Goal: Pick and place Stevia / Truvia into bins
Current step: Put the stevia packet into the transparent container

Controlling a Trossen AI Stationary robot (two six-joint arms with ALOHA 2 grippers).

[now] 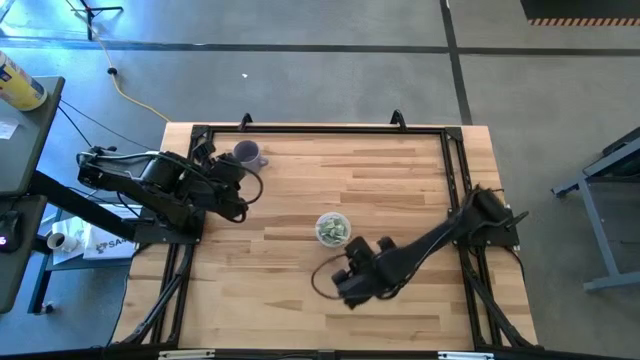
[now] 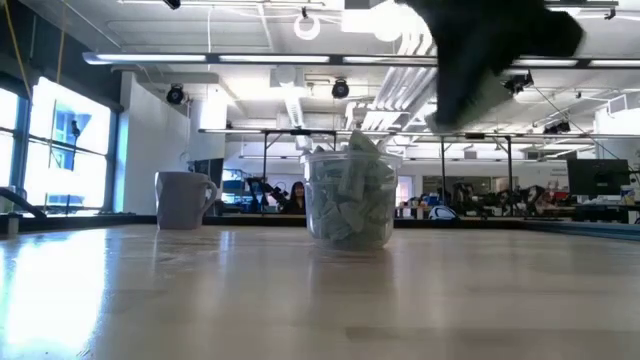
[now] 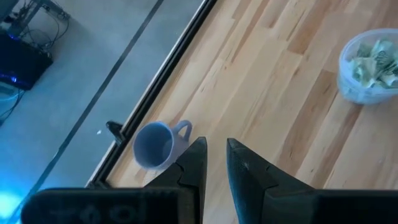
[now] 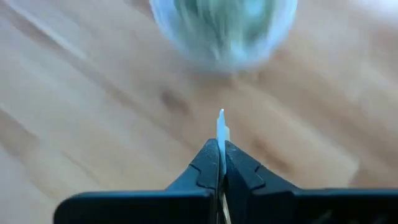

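The clear plastic cup (image 1: 333, 229) stands upright on its base at the table's middle, filled with several pale green and white sachets (image 2: 350, 195). It also shows in the left wrist view (image 3: 370, 65) and, blurred, in the right wrist view (image 4: 224, 31). My right gripper (image 1: 348, 258) hovers just near-side of the cup, shut on one white sachet (image 4: 221, 121). My left gripper (image 1: 243, 193) waits at the table's far left beside the purple mug, its fingers (image 3: 198, 155) a little apart and empty. My right gripper pinches the sachet between its two fingertips (image 4: 211, 158). The sachet is seen edge-on, and its free end (image 4: 221, 117) sticks out past the tips toward the cup. It is lifted clear of the table.
A purple mug (image 1: 247, 153) with a handle stands near the far left corner, close to my left gripper; it also shows in the low view (image 2: 183, 199). A black frame rail (image 1: 320, 128) runs along the table's edges. Bare wood lies around the cup.
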